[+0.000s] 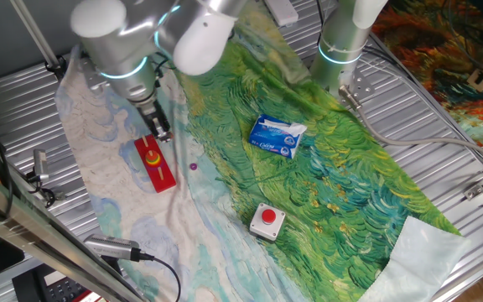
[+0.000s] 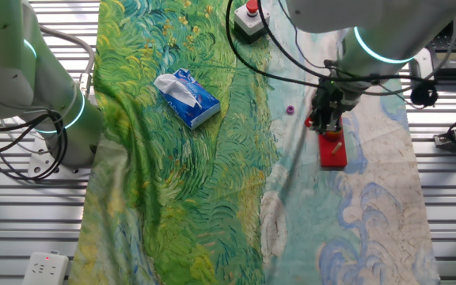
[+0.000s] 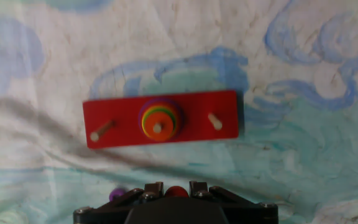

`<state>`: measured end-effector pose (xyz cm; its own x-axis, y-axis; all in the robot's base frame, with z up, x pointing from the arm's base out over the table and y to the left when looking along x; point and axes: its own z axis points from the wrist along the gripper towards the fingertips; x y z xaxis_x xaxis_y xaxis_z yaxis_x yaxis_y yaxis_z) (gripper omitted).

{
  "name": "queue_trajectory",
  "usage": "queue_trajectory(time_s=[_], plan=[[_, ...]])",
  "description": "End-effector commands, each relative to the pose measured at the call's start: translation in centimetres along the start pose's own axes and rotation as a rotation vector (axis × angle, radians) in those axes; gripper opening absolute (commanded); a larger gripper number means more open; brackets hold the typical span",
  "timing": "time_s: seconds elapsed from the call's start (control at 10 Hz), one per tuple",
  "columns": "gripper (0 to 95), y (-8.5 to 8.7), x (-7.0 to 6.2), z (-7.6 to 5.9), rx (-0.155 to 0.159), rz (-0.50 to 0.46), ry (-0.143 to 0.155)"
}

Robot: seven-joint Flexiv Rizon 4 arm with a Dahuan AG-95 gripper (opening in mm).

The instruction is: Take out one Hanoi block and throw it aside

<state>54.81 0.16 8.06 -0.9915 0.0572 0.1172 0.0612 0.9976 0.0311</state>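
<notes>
Hanoi block (image 3: 176, 190), a small red disc, sits clamped between the jaws of the gripper (image 3: 175, 189), lifted clear above the red base board (image 3: 222, 121) and its remaining stacked rings (image 3: 159, 119), free to be discarded sideways.

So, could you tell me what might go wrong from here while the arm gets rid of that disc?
1. The Hanoi block seems pinched only at the tips of the fingers, so it may slip and drop onto the nearby base board or its disc stack.
2. If tossed, it could roll into the purple piece or the button box.
</notes>
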Motion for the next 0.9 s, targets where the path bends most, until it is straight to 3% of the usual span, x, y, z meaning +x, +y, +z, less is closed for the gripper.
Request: queue_trajectory(time_s=[0.1, 0.4, 0.6, 0.9], plan=[[0.0, 0.1, 0.6, 0.5, -0.007, -0.004, -0.002], [0.0, 0.8, 1.5, 0.1, -0.051, 0.023, 0.006], [0.0, 2.7, 1.6, 0.0, -0.044, 0.075, 0.006], [0.0, 5.3, 0.6, 0.4, -0.042, 0.126, -0.001]])
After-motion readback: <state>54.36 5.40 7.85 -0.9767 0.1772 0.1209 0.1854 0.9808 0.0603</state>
